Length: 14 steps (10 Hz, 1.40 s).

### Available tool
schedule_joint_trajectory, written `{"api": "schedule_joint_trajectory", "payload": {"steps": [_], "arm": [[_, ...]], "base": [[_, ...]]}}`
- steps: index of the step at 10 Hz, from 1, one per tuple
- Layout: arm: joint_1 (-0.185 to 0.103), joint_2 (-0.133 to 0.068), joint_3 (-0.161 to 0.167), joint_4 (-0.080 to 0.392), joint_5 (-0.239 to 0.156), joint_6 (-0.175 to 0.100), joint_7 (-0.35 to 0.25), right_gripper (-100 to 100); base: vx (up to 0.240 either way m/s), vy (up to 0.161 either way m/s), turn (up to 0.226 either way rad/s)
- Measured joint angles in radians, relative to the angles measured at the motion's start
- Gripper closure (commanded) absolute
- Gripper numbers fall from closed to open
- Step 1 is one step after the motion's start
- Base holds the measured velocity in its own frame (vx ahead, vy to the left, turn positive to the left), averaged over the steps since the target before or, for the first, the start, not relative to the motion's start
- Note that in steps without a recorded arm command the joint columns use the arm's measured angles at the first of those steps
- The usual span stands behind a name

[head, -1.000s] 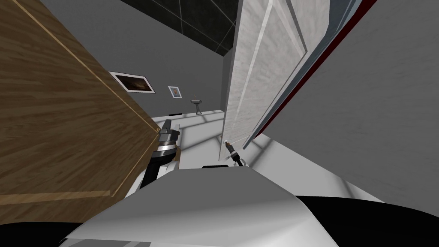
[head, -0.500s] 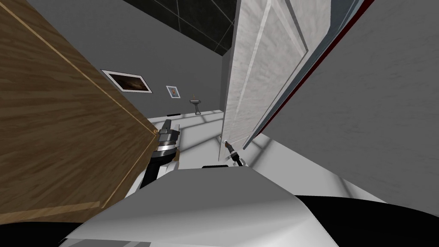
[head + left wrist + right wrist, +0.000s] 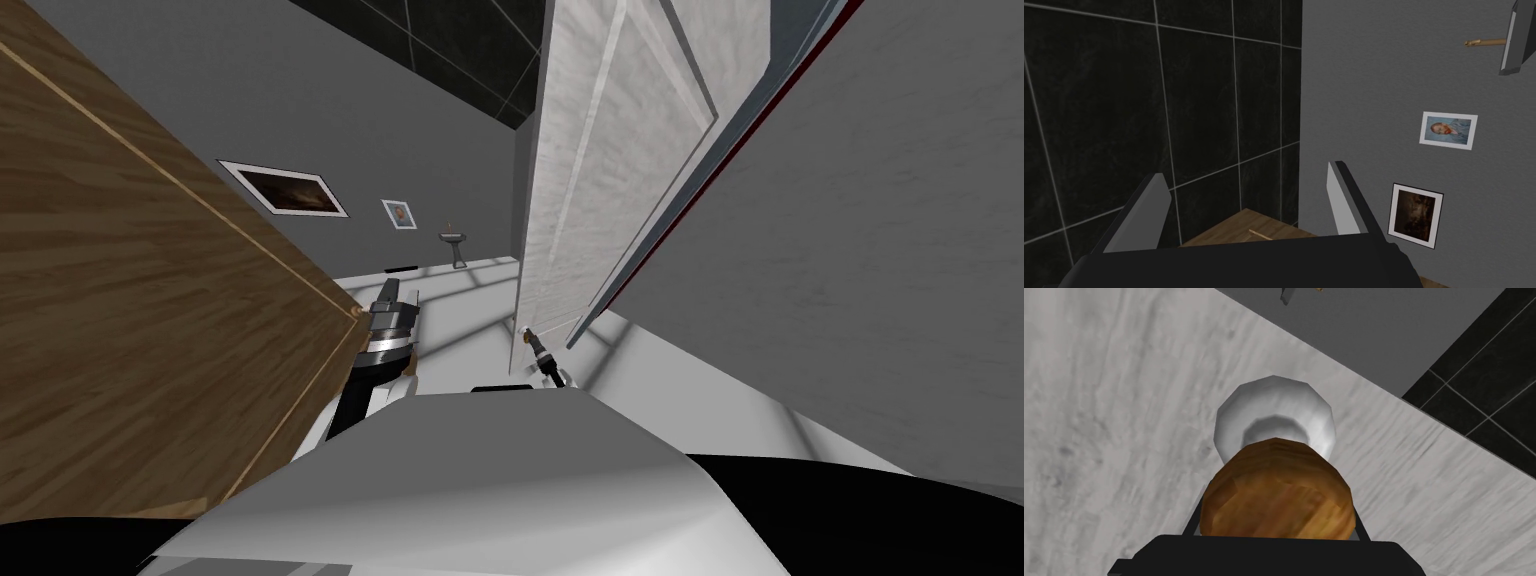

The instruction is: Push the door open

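A white door (image 3: 590,180) stands ajar in front of me, its free edge toward the room beyond. In the right wrist view its pale grained face (image 3: 1099,413) lies close ahead. A round brown knob (image 3: 1276,493) on a white collar (image 3: 1274,408) sits between my right gripper's fingers. My right gripper (image 3: 532,340) is shut on that knob (image 3: 526,333), low on the door's edge. My left gripper (image 3: 388,295) is held up beside a wooden panel, and its fingers (image 3: 1344,200) stand open with nothing between them.
A large brown wooden panel (image 3: 130,330) stands close on my left. A grey wall (image 3: 850,280) and the door frame (image 3: 680,200) rise on my right. Pale floor (image 3: 470,310) runs ahead through the gap to a grey wall with framed pictures (image 3: 283,188) and a small pedestal basin (image 3: 456,240).
My view has shifted a little: the pictures and the wooden panel slide left. The door's free edge sits slightly further left. My right gripper stays on the knob.
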Motion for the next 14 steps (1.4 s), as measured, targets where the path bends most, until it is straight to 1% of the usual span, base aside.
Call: {"api": "schedule_joint_trajectory", "payload": {"steps": [3, 5, 6, 8, 10, 11, 12, 14], "arm": [[-0.01, 0.001, 0.009, 0.009, -0.025, 0.002, -0.07, 100], [-0.014, 0.004, 0.023, 0.013, -0.051, 0.01, -0.127, 100], [-0.02, 0.005, 0.025, 0.021, -0.059, 0.008, -0.15, 100], [-0.022, 0.007, 0.032, 0.021, -0.076, 0.012, -0.197, 100], [-0.037, 0.011, 0.042, 0.047, -0.104, 0.008, -0.249, 100], [-0.035, 0.01, 0.046, 0.041, -0.111, 0.013, -0.274, 100], [-0.045, 0.012, 0.05, 0.056, -0.124, 0.011, -0.3, 100], [-0.029, 0.01, 0.062, 0.028, -0.138, 0.027, -0.35, 100]], "base": [[0.048, 0.023, -0.033], [0.061, 0.031, -0.044], [0.046, 0.027, -0.047], [0.042, 0.021, -0.035], [0.048, 0.036, -0.048], [0.044, 0.024, -0.041], [0.042, 0.02, -0.019], [0.059, 0.03, -0.063]]}}
